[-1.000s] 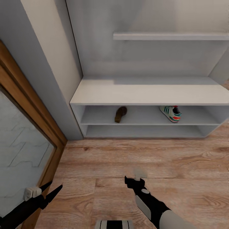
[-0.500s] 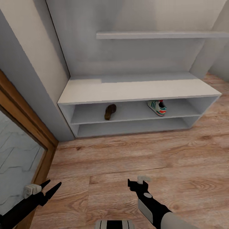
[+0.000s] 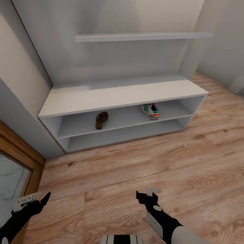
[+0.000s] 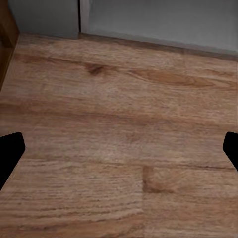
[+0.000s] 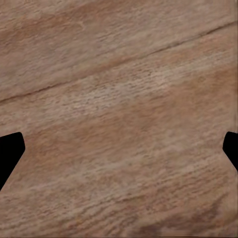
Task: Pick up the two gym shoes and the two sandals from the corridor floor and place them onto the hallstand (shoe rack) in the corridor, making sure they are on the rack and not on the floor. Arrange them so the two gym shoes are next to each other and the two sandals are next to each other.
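The hallstand (image 3: pixel 115 98), a pale grey low unit with two open shoe shelves and a wall shelf above, is standing on the corridor floor (image 3: pixel 142 169) against the far wall. One dark brown sandal (image 3: pixel 101 120) is lying on its upper shoe shelf, left of centre, toe pointing out. One white gym shoe (image 3: pixel 150 111) with green stripes and red-orange accents is sitting on the same shelf to the right, well apart from the sandal. The light wood-grain floor is lying bare in front.

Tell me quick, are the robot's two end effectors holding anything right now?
Left end effector: open, holding nothing, above bare corridor floor.
Right end effector: open, holding nothing, above the same floor.
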Tool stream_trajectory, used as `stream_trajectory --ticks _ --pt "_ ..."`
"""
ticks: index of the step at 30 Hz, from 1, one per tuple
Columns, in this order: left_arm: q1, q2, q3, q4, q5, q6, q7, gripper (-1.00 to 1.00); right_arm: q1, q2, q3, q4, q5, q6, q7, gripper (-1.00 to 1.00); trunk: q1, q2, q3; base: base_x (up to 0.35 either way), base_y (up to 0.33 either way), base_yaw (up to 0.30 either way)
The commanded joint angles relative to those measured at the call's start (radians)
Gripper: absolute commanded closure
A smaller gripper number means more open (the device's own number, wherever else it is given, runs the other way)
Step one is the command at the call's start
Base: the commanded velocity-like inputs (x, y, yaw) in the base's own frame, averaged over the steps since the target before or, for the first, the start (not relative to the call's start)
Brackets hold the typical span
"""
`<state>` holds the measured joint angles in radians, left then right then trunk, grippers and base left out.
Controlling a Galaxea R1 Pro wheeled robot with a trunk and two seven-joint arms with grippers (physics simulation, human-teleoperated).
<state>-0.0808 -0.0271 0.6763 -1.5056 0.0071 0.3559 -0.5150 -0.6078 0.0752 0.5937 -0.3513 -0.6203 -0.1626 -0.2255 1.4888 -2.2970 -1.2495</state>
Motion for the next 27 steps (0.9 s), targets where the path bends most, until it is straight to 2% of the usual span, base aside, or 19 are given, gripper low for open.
stream_trajectory --ticks 1,5,8,27 --pt "0.000 0.001 -0.016 0.000 0.001 0.000 0.019 -1.00 0.000 0.000 0.000 0.000 -0.001 0.000 0.000 -1.00 0.000 0.000 0.000 0.000 0.000 -0.300" --pt "0.001 0.002 -0.064 0.001 0.000 0.000 0.044 -1.00 -0.001 0.000 0.000 0.000 -0.002 0.000 -0.001 -1.00 0.000 0.000 0.000 0.000 0.000 -0.300" --pt "0.001 0.002 -0.076 0.001 0.000 0.000 0.047 -1.00 -0.001 0.000 0.000 0.000 -0.002 0.000 -0.001 -1.00 0.000 0.000 0.000 0.000 0.000 -0.300" --pt "0.001 0.003 -0.077 0.001 0.009 0.000 0.047 -1.00 0.000 0.000 0.000 0.000 -0.002 0.000 -0.001 -1.00 0.000 0.000 0.000 0.000 0.000 -0.300"
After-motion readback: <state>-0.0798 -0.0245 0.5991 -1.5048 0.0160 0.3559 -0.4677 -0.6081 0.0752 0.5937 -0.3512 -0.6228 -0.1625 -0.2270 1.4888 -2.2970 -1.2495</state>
